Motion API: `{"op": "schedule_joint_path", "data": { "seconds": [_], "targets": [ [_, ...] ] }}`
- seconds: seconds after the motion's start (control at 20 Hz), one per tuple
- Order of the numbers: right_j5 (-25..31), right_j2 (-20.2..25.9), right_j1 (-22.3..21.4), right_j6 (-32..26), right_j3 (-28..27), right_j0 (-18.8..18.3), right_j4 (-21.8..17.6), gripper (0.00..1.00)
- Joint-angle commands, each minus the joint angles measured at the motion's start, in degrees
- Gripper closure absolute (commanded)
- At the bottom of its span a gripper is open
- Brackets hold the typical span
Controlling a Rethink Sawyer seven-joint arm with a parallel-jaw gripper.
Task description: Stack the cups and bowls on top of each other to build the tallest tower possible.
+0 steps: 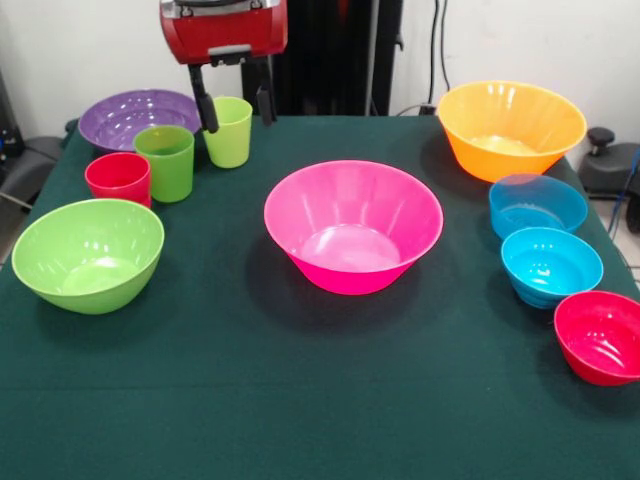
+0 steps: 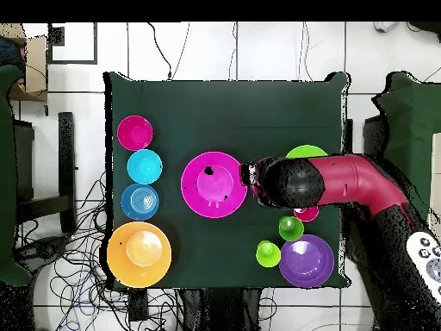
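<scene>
the gripper (image 1: 236, 110) hangs high over the middle of the table (image 1: 320, 420), its two dark fingers spread apart and empty, seeming to straddle the lime-green cup (image 1: 229, 131) in the front view. the fingers are not at the cup, though; the overhead view shows the gripper beside the pink bowl. the cup stands upright, mouth up, its long axis vertical, so a close across its rim looks like the natural grip.

just beside it, toward the camera, stand the green cup (image 1: 167, 162) and the red cup (image 1: 119, 178), the pair touching or nearly so. the purple bowl (image 1: 135, 115) lies close behind them and the lime-green bowl (image 1: 88, 252) sits nearer the front edge. that corner is crowded, so a straight lift seems safer than any sideways slide.

the pink bowl (image 1: 352, 225) sits alone mid-table with open cloth all round it. the orange bowl (image 1: 510, 128), blue bowl (image 1: 537, 205), turquoise bowl (image 1: 551, 265) and small red bowl (image 1: 603, 336) line the opposite side. nothing is stacked yet.
</scene>
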Motion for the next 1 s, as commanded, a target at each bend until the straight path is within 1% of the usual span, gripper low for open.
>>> {"op": "schedule_joint_path", "data": {
  "seconds": [0.05, 0.2, 0.75, 1.0],
  "targets": [
    [2.16, 0.08, -1.03, -4.19, 4.41, 2.81, -0.33, 0.00],
    [1.53, -0.42, -0.59, -3.67, 4.54, 3.09, -0.71, 0.00],
    [0.07, -1.38, -2.17, -0.70, 6.05, 4.67, -0.69, 0.00],
    [-0.50, -2.03, -2.00, 0.63, 6.35, 5.78, -0.69, 0.00]
  ]
}}
